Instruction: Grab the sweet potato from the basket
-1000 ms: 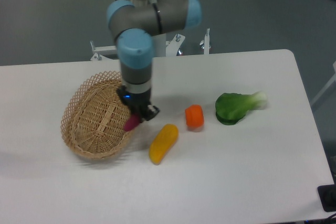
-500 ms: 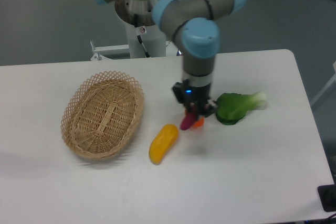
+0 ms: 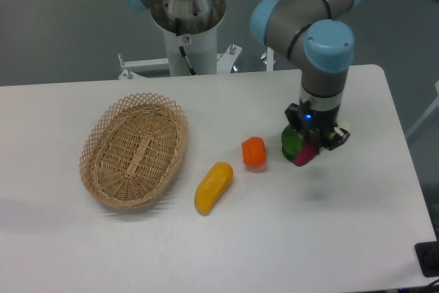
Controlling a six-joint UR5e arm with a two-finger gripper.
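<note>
Pincer: the gripper (image 3: pixel 310 147) hangs at the right of the frame, pointing down from the arm's blue-capped wrist, fingers clenched on the sweet potato (image 3: pixel 305 153).
Sweet potato: a small magenta piece caught between the fingers, well clear of the basket (image 3: pixel 134 150); it seems to hang well above the table (image 3: pixel 226 245), judging by the faint shadow lower down, though the height is hard to read.
Long axis: tilted, its lower tip toward the lower left of the frame and its upper end hidden in the fingers.
Key relation: the potato sits directly under the pincer, gripped near its upper end, so most of its length hangs free below the fingers; only one arm is present, so there is no question of which is nearer.
Just behind: a green leafy vegetable (image 3: pixel 291 143) lies on the table, mostly covered by the gripper and potato; whether they touch cannot be told.
Further left: a small orange pepper (image 3: pixel 254 151), then a yellow vegetable (image 3: pixel 213 186) lying at a slant, both on the table and apart from the pincer.
Far left: the basket, with nothing visible inside it.
Task stage: judged from this layout, the pick-up from the basket is done.
Risk: an end-on grip may let the potato swivel or slip.
</note>
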